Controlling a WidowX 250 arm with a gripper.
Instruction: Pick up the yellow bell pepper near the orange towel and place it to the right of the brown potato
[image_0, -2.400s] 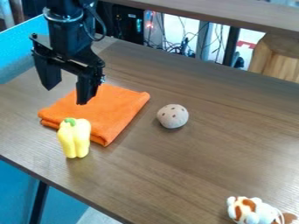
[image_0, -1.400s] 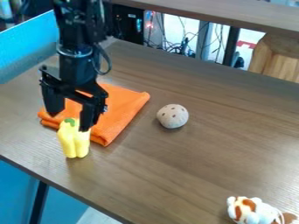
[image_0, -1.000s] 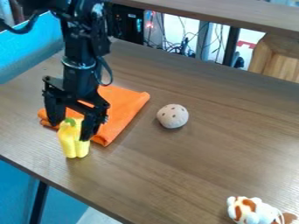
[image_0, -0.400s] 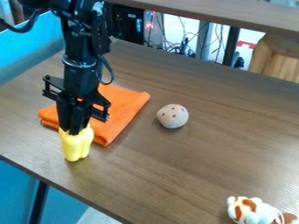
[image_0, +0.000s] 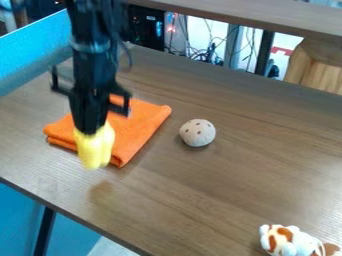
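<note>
The gripper (image_0: 89, 131) hangs at the left of the camera view, shut on the top of a yellow bell pepper (image_0: 96, 148). The pepper is held upright above the table, with a faint reflection on the wood below it. Behind the pepper lies a folded orange cloth (image_0: 139, 130), partly hidden by the gripper and the pepper. To the right of the cloth rests a pale round ball with dark holes (image_0: 198, 133).
A white and brown plush toy (image_0: 289, 241) lies at the lower right of the wooden table (image_0: 220, 190). The table's front edge runs down from the left. Blue panels stand at the left, and a raised shelf (image_0: 267, 19) crosses the top.
The gripper came down over the pepper, went from open to shut on its top, and lifted it off the table, slightly to the right. Cloth, ball and plush toy have stayed in place.
</note>
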